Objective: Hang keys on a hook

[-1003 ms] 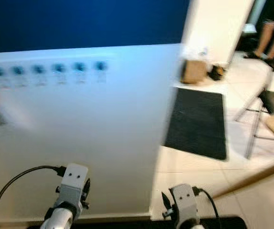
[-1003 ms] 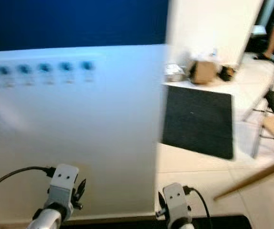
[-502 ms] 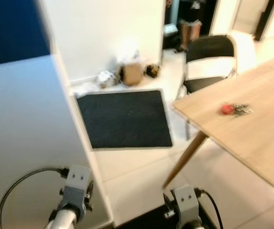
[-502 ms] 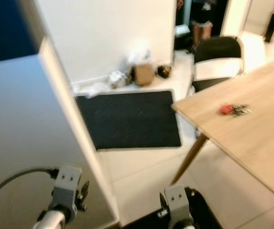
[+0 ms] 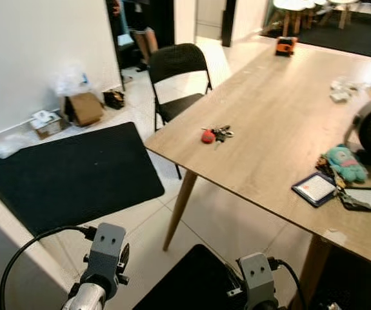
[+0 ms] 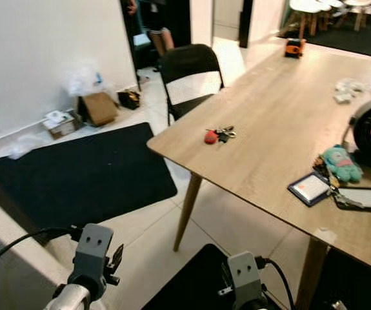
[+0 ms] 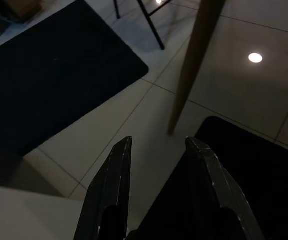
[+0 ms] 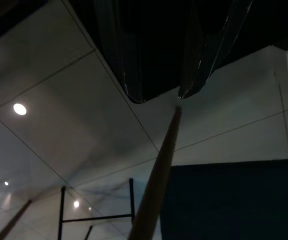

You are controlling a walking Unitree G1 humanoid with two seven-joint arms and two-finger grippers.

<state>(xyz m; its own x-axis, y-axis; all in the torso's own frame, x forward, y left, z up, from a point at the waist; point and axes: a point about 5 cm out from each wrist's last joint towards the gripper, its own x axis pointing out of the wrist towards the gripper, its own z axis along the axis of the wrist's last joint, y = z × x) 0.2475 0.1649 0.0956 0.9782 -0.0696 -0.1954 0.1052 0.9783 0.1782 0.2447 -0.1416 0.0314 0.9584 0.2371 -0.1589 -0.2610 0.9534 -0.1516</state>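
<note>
Keys (image 5: 216,134) small, blurred, on table (image 5: 282,123)

Long pale wooden table (image 5: 282,123), matt and smooth-grained; glossy cream floor tiles (image 5: 237,226) reflecting lamps; flat black mat (image 5: 62,174), rough and matt; brown cardboard box (image 5: 84,108).

I see a long light-wood table (image 5: 282,116) on splayed wooden legs running across a pale tiled floor (image 5: 230,223). A black folding chair (image 5: 180,71) stands by its left corner. On the tabletop lie a teal plush toy (image 5: 345,163), a dark-framed card holder (image 5: 314,188) just beside it, and a small orange object (image 5: 286,46) at the far end. A large black floor mat (image 5: 69,174) lies by the white wall (image 5: 37,51), near a brown cardboard box (image 5: 85,108). A person's legs (image 5: 148,40) show in the doorway.
</note>
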